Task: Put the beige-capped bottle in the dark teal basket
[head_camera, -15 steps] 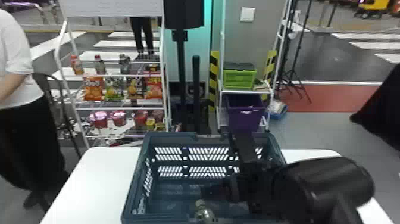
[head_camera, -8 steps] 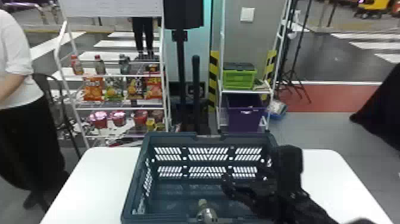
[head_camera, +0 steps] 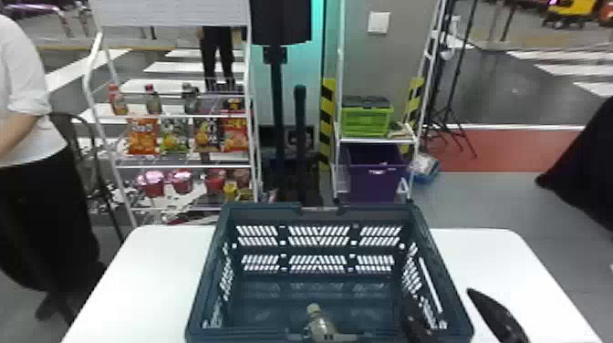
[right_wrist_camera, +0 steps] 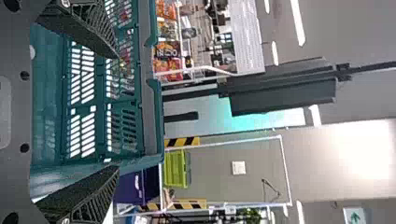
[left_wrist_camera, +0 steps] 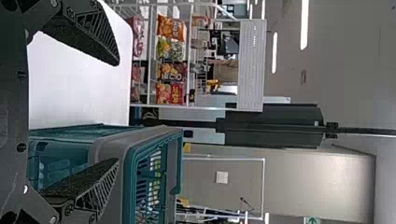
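The dark teal basket (head_camera: 205, 273) stands on the white table. Inside it, by the front wall, is the beige-capped bottle (head_camera: 320, 324), cap end pointing away from me; its lower end is cut off or hidden. My right gripper (head_camera: 456, 314) is at the basket's right side, one dark finger over the inside and the other beyond the wall. In the right wrist view the right gripper (right_wrist_camera: 116, 113) is open, holding nothing, with the basket (right_wrist_camera: 150, 112) past its fingers. The left gripper (left_wrist_camera: 116, 112) is open and has nothing in it, beside the basket (left_wrist_camera: 109, 144).
White table top (head_camera: 150, 273) extends left and right of the basket. Behind stand a snack rack (head_camera: 182, 165) on the left, a black post (head_camera: 276, 100), and a shelf with a green crate (head_camera: 365, 121) above a purple bin (head_camera: 376, 182).
My right arm has drawn back from over the basket toward the lower right, and its gripper is now at the right wall. The bottle stays near the basket's front.
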### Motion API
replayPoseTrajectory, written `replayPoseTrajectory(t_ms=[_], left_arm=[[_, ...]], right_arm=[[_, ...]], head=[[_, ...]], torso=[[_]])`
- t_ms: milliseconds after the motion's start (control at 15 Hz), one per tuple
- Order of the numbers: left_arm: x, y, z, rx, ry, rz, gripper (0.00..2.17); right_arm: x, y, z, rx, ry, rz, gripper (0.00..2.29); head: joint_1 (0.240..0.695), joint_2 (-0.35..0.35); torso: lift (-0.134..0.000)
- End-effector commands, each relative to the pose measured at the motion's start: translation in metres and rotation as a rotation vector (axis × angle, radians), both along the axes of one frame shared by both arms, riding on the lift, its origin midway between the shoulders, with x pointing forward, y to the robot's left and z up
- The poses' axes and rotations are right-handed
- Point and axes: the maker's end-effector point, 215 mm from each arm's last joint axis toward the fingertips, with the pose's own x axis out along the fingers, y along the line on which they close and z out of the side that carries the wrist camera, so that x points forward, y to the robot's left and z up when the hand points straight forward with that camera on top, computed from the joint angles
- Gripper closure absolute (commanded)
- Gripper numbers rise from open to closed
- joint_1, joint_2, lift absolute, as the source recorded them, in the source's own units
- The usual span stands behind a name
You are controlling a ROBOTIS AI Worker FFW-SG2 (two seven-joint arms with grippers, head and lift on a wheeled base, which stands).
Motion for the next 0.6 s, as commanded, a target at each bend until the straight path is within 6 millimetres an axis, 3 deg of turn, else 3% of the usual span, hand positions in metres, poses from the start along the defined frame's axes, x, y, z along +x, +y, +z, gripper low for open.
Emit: replayPoseTrajectory(t_ms=[0,267,533], left_arm=[[0.0,0.0,0.0,-0.002,0.0,0.001,0.16],[0.002,0.0,0.001,-0.001,0.002,0.001,0.16],[0.003,-0.001,0.0,-0.002,0.005,0.0,0.16]], right_arm=[[-0.025,-0.018,-0.015,0.008,-0.012,-0.035,0.04],[-0.064,-0.04,-0.024,0.012,-0.037,-0.079,0.04],[-0.087,-0.04,-0.03,0.012,-0.039,-0.068,0.04]], head=[[0.499,0.0],[0.499,0.0],[0.499,0.0]], torso=[[0.0],[0.0],[0.0]])
